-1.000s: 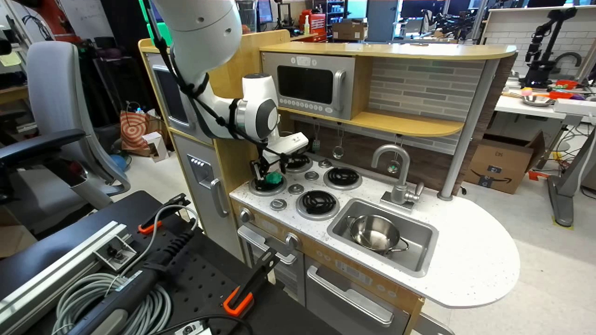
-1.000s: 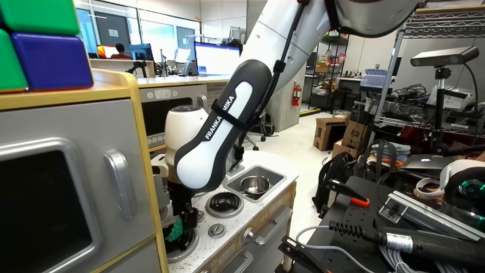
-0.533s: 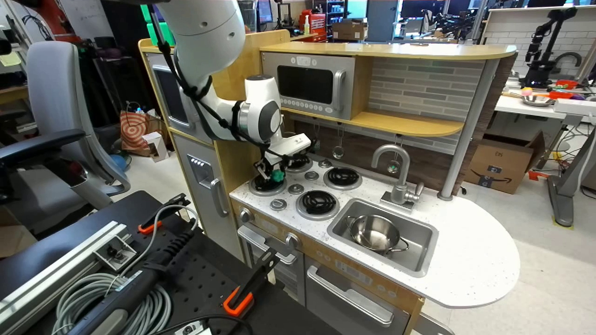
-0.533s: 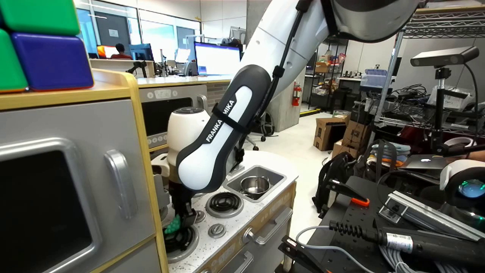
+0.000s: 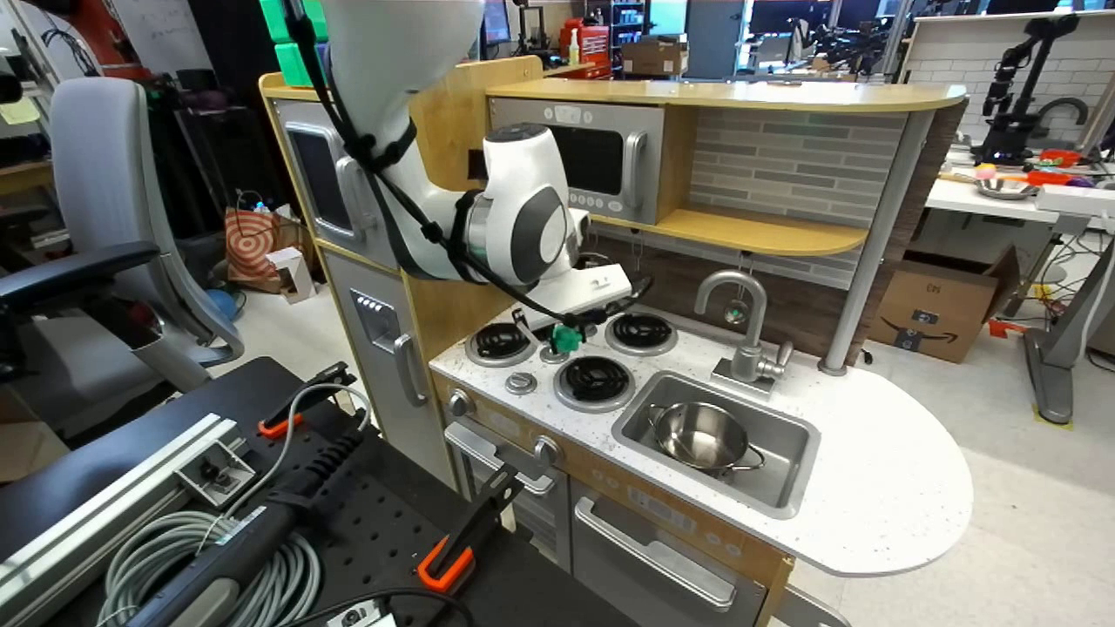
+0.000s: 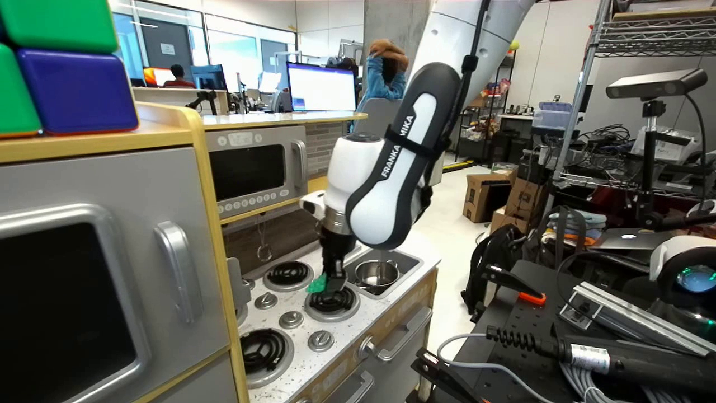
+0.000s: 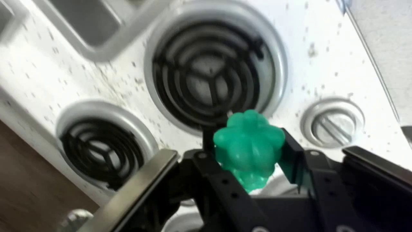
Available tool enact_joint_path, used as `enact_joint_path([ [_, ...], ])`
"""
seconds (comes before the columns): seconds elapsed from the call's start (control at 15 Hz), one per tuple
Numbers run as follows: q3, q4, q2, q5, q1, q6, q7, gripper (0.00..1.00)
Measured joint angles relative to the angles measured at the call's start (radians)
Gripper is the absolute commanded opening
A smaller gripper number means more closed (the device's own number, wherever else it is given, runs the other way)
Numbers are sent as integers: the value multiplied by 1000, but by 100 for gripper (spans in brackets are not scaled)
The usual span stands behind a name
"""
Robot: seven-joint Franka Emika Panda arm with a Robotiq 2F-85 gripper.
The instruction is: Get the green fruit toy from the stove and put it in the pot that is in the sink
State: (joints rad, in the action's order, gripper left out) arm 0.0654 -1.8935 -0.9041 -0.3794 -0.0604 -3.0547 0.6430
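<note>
Holding the green grape-cluster toy [image 7: 249, 145] up over the stove [image 5: 542, 405], so I'd call the pick done and the carry the step in hand; placing not yet done. Toy hangs on the stove side of the sink [image 5: 782, 475], short of it, near the front coil burner [image 7: 209, 75] beside the sink; exact height above the stove is hard to read. Target pot [image 5: 699, 435] stands upright inside the sink, mouth up, two handles out. Next move, my read: cross that burner toward the sink, travel higher than the sink's rim and the pot's, avoid the faucet [image 5: 747, 353] just behind the sink, center over the pot's mouth, lower, let go. Watch for clipping a pot handle and tipping it, or an off-center release that dumps the toy elsewhere in the sink. Hardware side: the gripper [image 7: 250, 149] is part-way closed, jaws parted by about the toy's width, pads [image 7: 292, 158] against opposite sides of it in the wrist view. Holds only the toy, touches nothing else I can see. Toy's end pokes past the fingertips; grip looks secure, though rounded lobes may roll under a bump.
</note>
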Motion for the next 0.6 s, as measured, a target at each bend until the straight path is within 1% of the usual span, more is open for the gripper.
enact_joint_path([
  [0.2, -95, -102, 51, 0, -52, -46, -75, 24],
  [0.33, -148, -142, 71, 0, -107, -64, -108, 24],
  [0.47, -179, -158, 82, 0, -183, -69, -133, 24],
  [0.6, -185, -155, 85, 5, -255, -69, -167, 24],
])
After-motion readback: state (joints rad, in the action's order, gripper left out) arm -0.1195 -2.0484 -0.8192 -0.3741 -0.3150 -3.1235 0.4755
